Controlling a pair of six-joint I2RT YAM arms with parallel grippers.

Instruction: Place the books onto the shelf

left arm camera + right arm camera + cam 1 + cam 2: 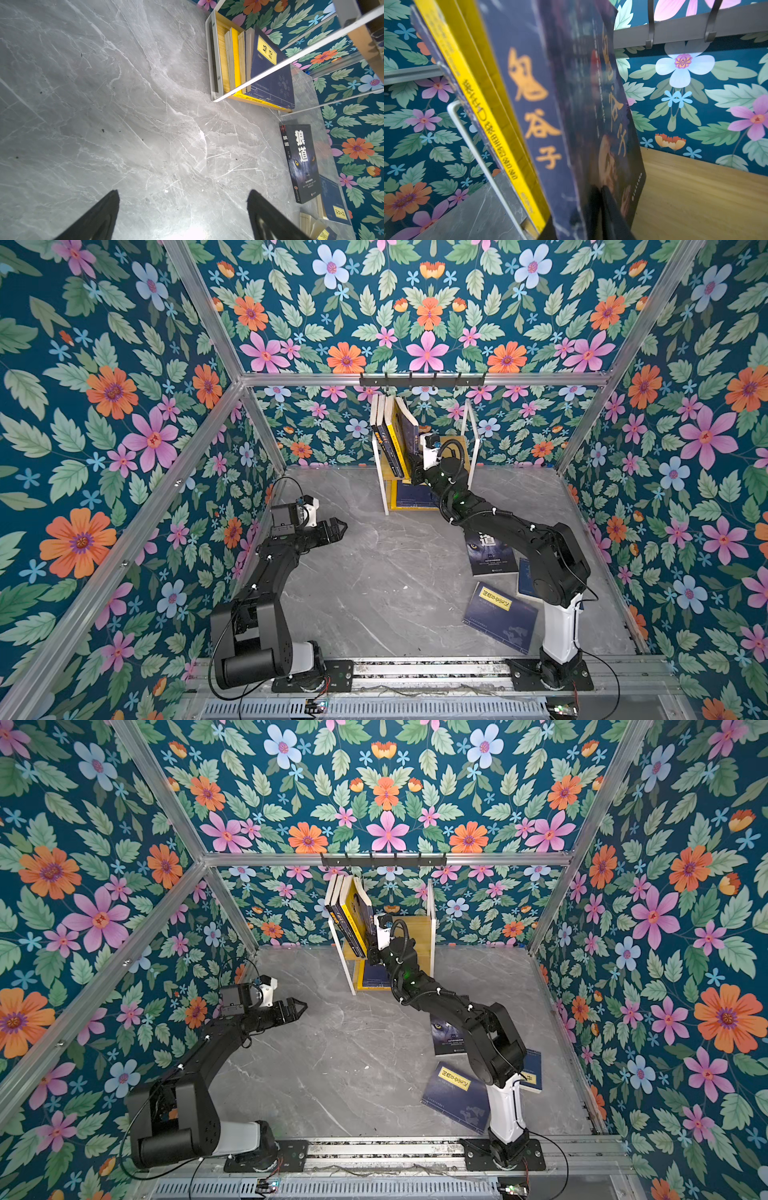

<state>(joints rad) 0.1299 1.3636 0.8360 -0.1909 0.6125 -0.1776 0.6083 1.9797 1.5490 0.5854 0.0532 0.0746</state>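
Observation:
The shelf (380,485) (345,969) stands at the back wall. Several books (388,435) (343,907) lean left on its upper wooden board (695,197). My right gripper (414,475) (374,957) (577,207) reaches in with its jaws on either side of the rightmost one's lower edge, a dark book with an old man's face (571,124). The blur hides whether they still press it. A flat stack topped by a navy book (270,68) fills the lower tier. My left gripper (338,526) (184,192) hangs open over bare floor.
On the floor by the right arm lie a black wolf-eye book (492,558) (301,162), a navy book with a yellow label (498,614) and another navy one (534,1073) partly under the arm. A black hook rail (422,381) runs above the shelf.

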